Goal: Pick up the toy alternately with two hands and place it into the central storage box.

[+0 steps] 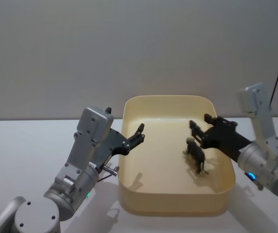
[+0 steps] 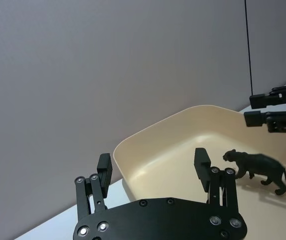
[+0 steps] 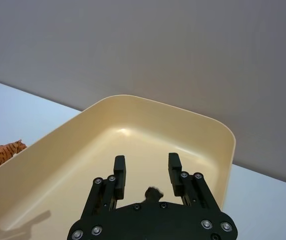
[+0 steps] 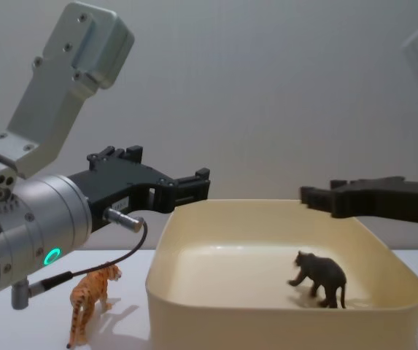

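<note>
From the head, the left pincer (image 1: pixel 139 135) hangs at the left rim of the cream-yellow plastic storage box (image 1: pixel 172 206), its long flat black fingers spread and empty. The right pincer (image 1: pixel 200 124) reaches in over the box's right side, fingers likewise apart and gripping nothing. Beneath the right pincer, clear of it, a dark matte panther figure (image 1: pixel 196 154), just let go, drops toward the box's smooth floor. The left wrist view shows the left pincer's two fingers wide apart, the box's rounded corner seen between them and the panther beyond still in its fall. The right wrist view shows the right pincer's fingers parted above the sloping, glossy walls. From the chest, an orange striped tiger figure (image 4: pixel 92 295) stands upright on the white tabletop (image 4: pixel 125 324) below the left pincer, outside the box.
</note>
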